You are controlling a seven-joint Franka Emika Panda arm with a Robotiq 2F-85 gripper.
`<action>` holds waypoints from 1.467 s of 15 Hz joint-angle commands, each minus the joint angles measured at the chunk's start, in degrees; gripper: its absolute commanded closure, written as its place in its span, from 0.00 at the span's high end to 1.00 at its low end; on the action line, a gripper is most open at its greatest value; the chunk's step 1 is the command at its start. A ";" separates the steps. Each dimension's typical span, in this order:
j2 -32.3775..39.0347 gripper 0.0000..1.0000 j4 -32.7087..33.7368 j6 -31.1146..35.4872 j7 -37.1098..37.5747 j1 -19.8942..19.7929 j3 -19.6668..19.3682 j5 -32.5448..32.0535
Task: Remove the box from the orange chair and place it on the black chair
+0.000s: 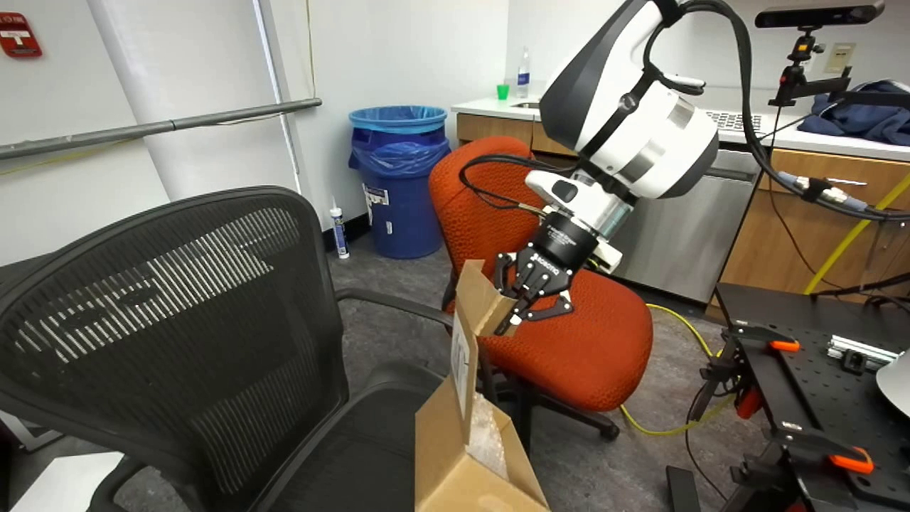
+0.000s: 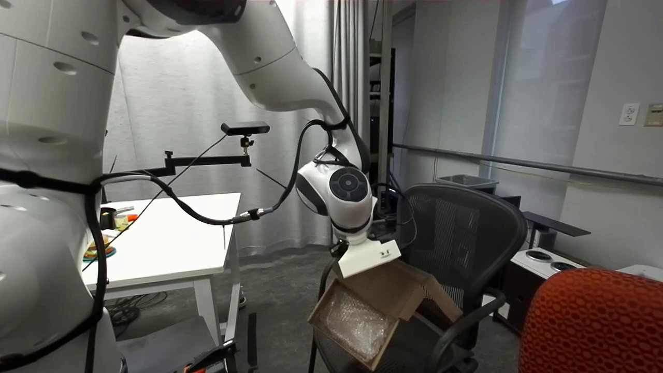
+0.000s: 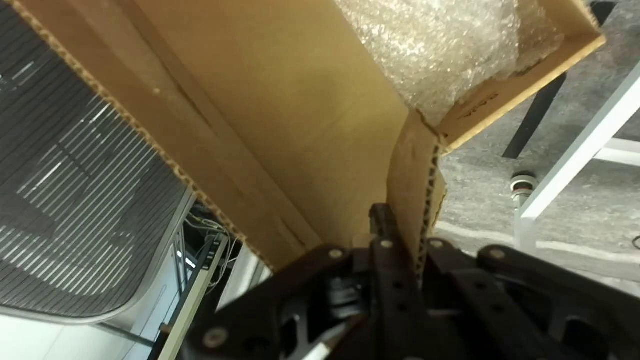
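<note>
1. Brown cardboard is what the box (image 1: 483,491) is made of, and its big lid (image 3: 300,110) stands open.
2. The tool (image 1: 507,310) pinches a small flap (image 3: 407,185) of the box. Its fingers (image 3: 387,265) sit on both sides of the flap, so the gap between them is thin.
3. The box is at the black chair (image 1: 234,320), by the dark seat (image 1: 370,455) and in front of the mesh back (image 2: 461,223). It leans and does not sit flat. I cannot tell if its bottom touches the seat.
4. Clear bubble wrap (image 2: 357,321) lies inside the box. The wrist view looks right at it, with grey floor (image 3: 480,195) next to the box.
5. A white label (image 1: 460,363) is on the outside of the lid.
6. The orange chair (image 1: 590,341) stands near the black chair. In an exterior view, the white robot arm (image 1: 633,142) shows in front of it.
7. In an exterior view, a white part (image 2: 365,258) on the wrist hides the tool.
8. A blue bin (image 1: 402,206) stands by the wall, just past the orange chair.
9. In an exterior view, a white tabletop (image 2: 176,248) holds small bright things (image 2: 106,238) near a grey curtain (image 2: 197,103).
</note>
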 commanded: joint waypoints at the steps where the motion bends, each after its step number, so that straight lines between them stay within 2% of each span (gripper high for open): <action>1: -2.31 0.01 4.50 -3.83 -1.82 1.82 -3.60 1.11; 6: -4.26 0.01 6.21 -6.35 -1.87 3.56 -6.56 0.84; 7: -4.38 0.29 5.55 -6.14 -1.88 3.69 -6.95 0.37; 8: -4.57 0.30 5.08 -6.12 -1.88 3.93 -7.47 0.15; 17: -4.52 0.97 1.45 -5.96 -1.66 4.59 -12.15 -2.48; 22: -4.38 1.00 0.20 -5.33 -1.65 4.43 -13.45 -3.44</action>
